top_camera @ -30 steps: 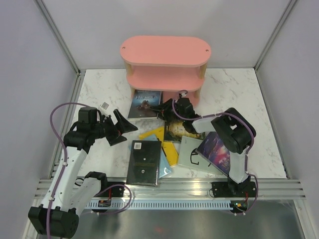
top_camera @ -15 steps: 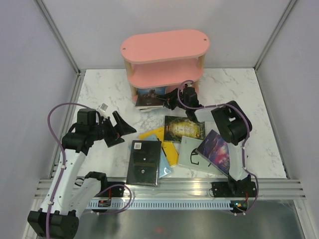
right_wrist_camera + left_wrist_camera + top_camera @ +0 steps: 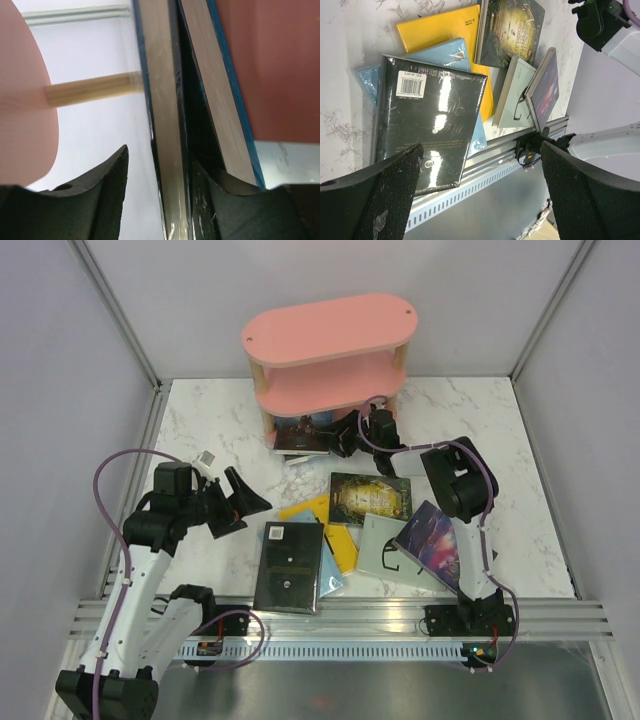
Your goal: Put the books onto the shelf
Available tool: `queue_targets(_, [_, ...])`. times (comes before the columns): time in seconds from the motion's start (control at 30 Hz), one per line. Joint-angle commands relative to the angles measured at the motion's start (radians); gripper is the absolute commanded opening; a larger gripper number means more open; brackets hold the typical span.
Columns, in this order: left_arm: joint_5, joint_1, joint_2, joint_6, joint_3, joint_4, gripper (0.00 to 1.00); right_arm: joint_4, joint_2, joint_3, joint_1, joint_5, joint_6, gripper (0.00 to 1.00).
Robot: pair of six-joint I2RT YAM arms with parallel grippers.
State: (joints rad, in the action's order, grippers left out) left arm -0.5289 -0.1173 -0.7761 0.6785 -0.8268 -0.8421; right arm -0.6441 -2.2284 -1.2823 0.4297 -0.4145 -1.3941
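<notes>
The pink shelf stands at the back of the table. A dark fantasy book lies in its bottom tier, on top of another book. My right gripper reaches in at that tier. The right wrist view has the two books edge-on, one between my jaws and the second beyond the right finger. The right gripper is open, its left finger clear of the book. Several books lie on the table: black, yellow, green-gold, pale grey, purple galaxy. My left gripper hovers open and empty.
A light blue book lies under the black one. The metal rail runs along the table's near edge. White walls close in the sides and back. A wooden shelf post shows beside the pink board.
My right gripper carried the dark fantasy book from the table into the shelf's bottom tier, then loosened its jaws. The shelf turned slightly. The left arm barely moved.
</notes>
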Motion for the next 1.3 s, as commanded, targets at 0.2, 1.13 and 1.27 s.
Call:
queue_targets(0.2, [0.038, 0.005, -0.011, -0.036, 0.015, -0.002, 1.00, 0.272, 0.231, 0.160, -0.115, 0.000, 0.222, 0.69])
queue_targets(1.13, [-0.005, 0.005, 0.096, 0.078, 0.133, 0.054, 1.00, -0.028, 0.182, 0.226, -0.141, 0.092, -0.060, 0.00])
queue_targets(1.27, [-0.008, 0.005, 0.112, 0.084, 0.130, 0.040, 1.00, -0.028, 0.122, 0.193, -0.103, 0.129, -0.075, 0.00])
